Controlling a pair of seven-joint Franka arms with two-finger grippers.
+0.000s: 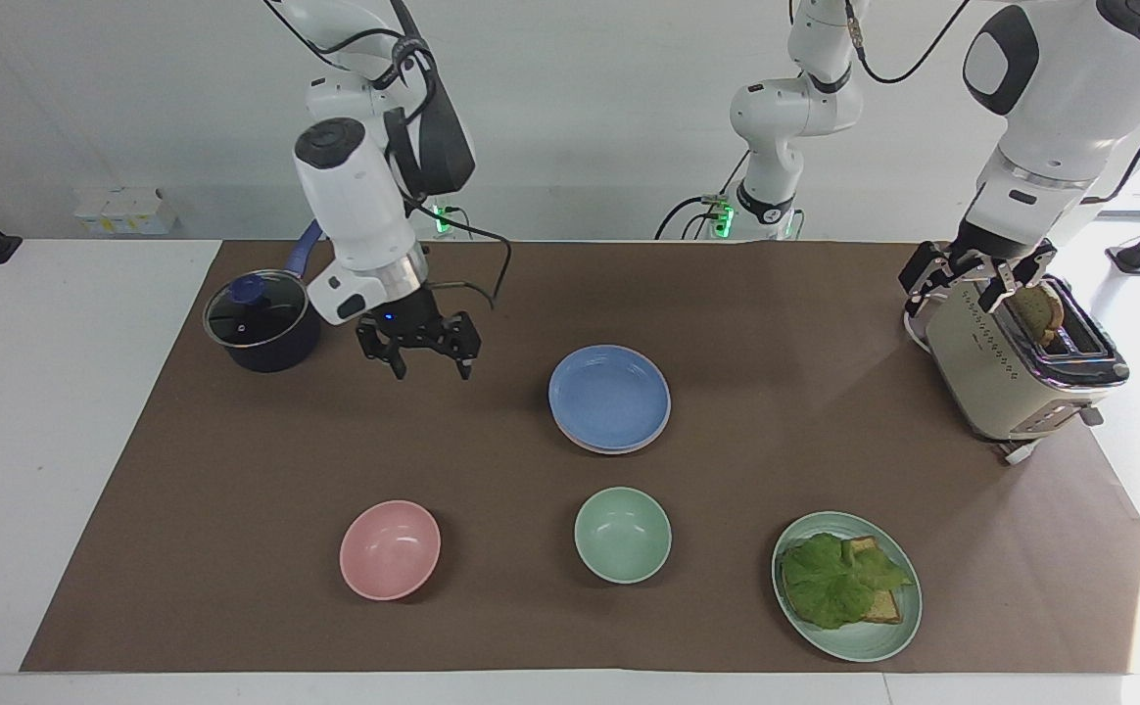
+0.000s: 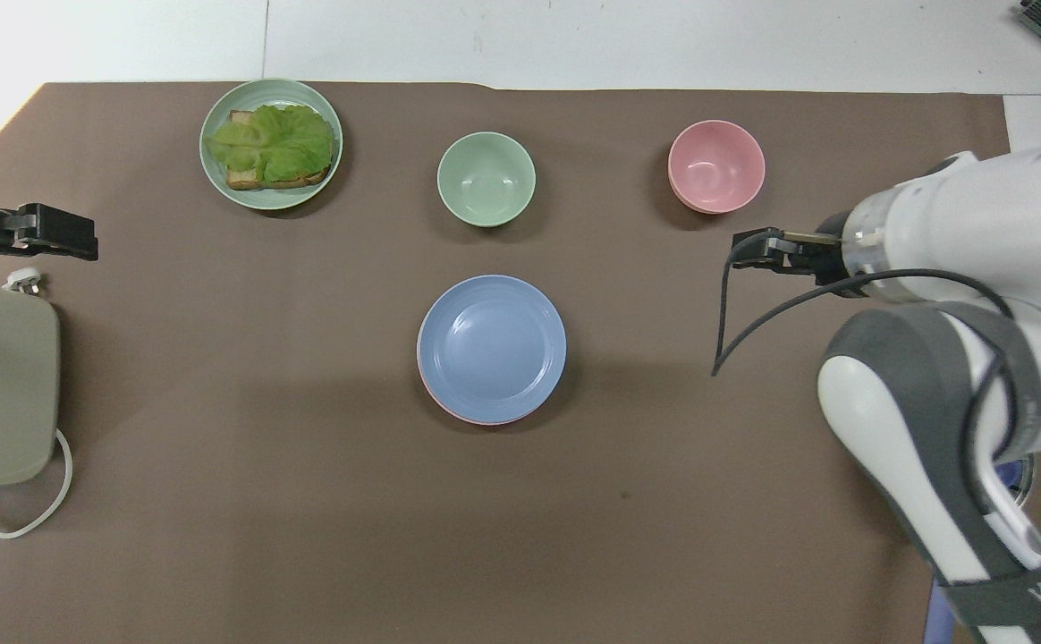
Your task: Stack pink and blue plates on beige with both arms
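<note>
On pink plate — blue plate, no writing legible.

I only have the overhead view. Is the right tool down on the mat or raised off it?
Observer: Raised. The right tool hangs over bare mat beside the pot, fingers apart and holding nothing.
Operator: The arm covers that pot for me. Is it lidded?
Observer: Yes, a glass lid sits on it.
Operator: And the left tool?
Observer: The left tool is open over the mat beside the toaster, and a slice of bread stands in the toaster's slot.
</note>
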